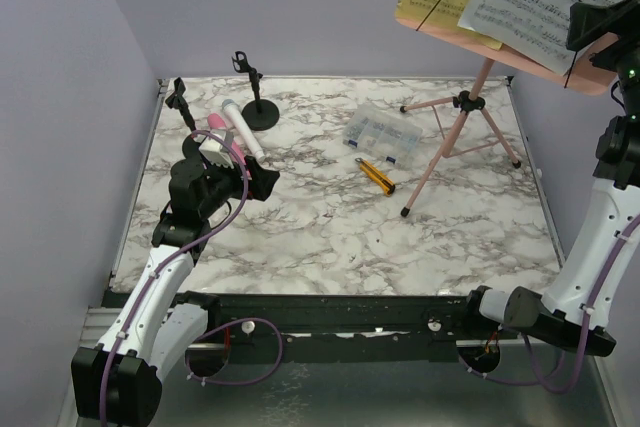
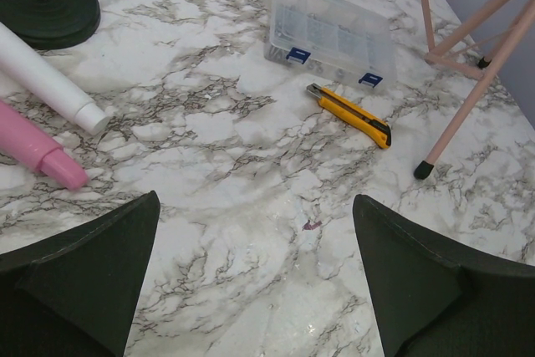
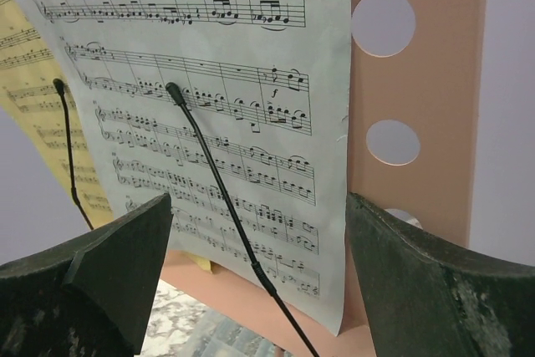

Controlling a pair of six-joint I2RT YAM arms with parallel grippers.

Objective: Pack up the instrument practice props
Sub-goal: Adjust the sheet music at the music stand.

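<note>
White sheet-music page point(image 3: 217, 81) and yellow sheet-music page point(image 3: 29, 106), printed with staves, rest on the pink music rack point(image 3: 435, 81) at the far right of the grey-veined marble surface point(image 1: 330, 237), lilac walls point(image 1: 300, 7) around. Left pincer point(image 2: 256, 200) and right pincer point(image 3: 257, 206) gape empty.

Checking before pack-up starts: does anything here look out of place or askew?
The yellow utility knife lying beside the clear box is no music prop. The pink microphone and white microphone lie flat beside a mic holder, not in it.

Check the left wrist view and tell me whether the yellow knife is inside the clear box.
No, the knife lies on the table, just outside the clear box.
</note>
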